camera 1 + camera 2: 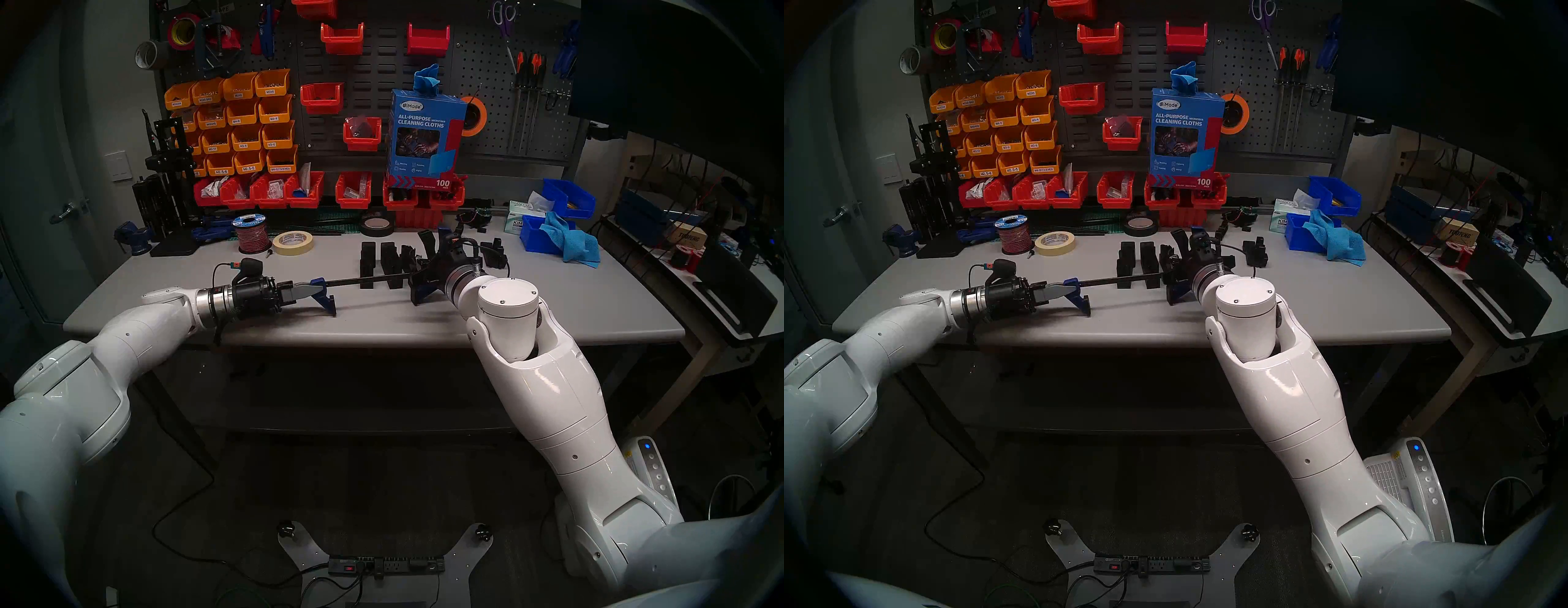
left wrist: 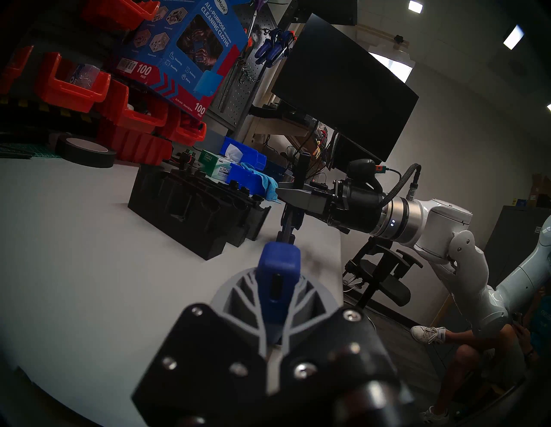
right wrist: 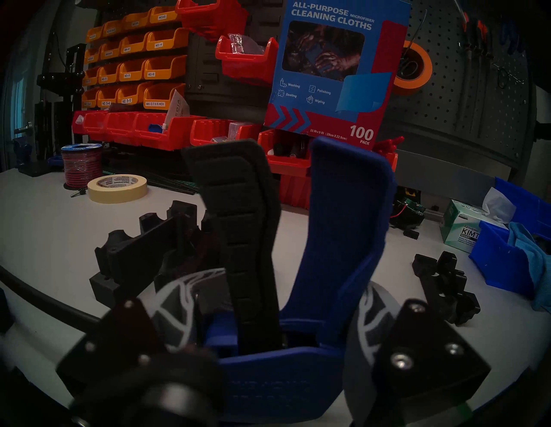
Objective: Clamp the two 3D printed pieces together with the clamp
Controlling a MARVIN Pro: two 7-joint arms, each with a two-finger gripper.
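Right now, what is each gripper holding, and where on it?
Both hold the clamp: left gripper pinches its blue end jaw, right gripper grips its trigger handle.

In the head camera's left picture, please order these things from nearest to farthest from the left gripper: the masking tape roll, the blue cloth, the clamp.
1. The clamp: the left gripper is shut on its end.
2. The masking tape roll: behind the gripper, toward the bins.
3. The blue cloth: far right side of the table.

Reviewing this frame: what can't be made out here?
- Head views: the right gripper's fingers are hard to make out.
- Left wrist view: the left gripper grips the blue jaw, blurred.
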